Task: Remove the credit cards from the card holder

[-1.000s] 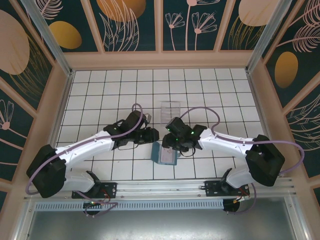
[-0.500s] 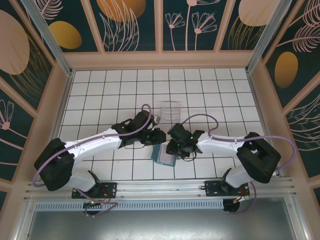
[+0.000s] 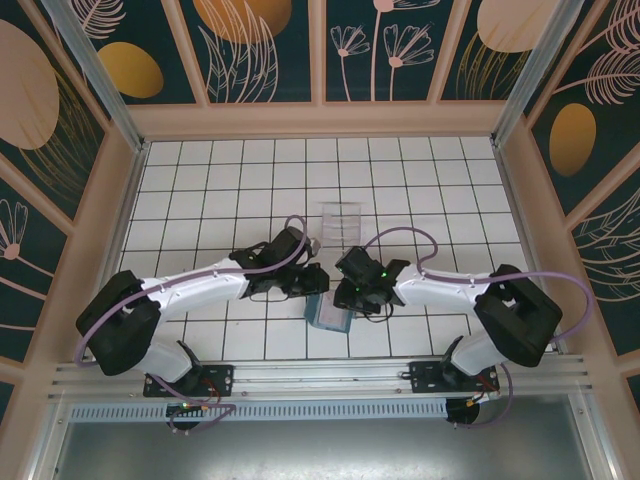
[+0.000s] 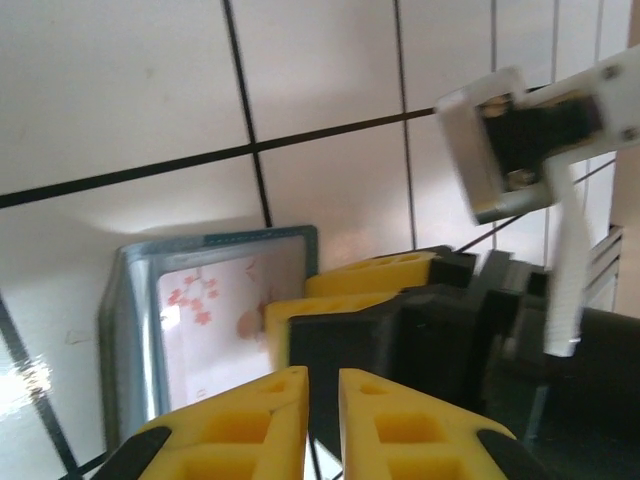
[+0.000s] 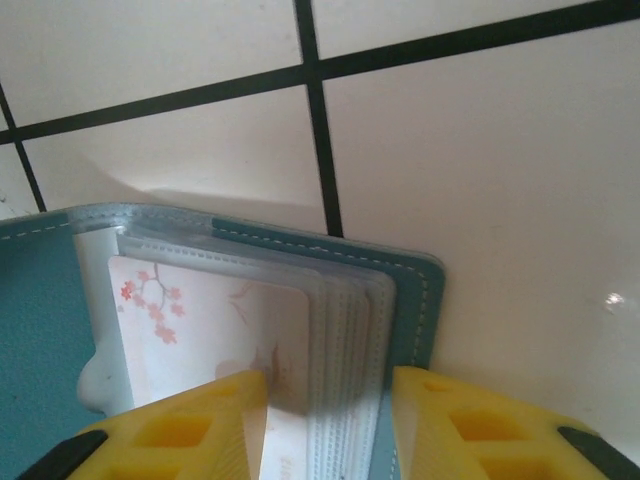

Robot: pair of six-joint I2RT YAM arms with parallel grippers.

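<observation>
Open card holder [image 5: 415, 300] (teal), right gripper [image 5: 328, 388] — part open over it

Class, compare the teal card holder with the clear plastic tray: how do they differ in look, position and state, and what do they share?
Look: the card holder is opaque teal; the clear tray is see-through. Position: the card holder lies nearer the arm bases, the clear tray farther back. State: the right gripper straddles the card holder's sleeves; no gripper holds the clear tray. Both rest on the tiled table.
</observation>
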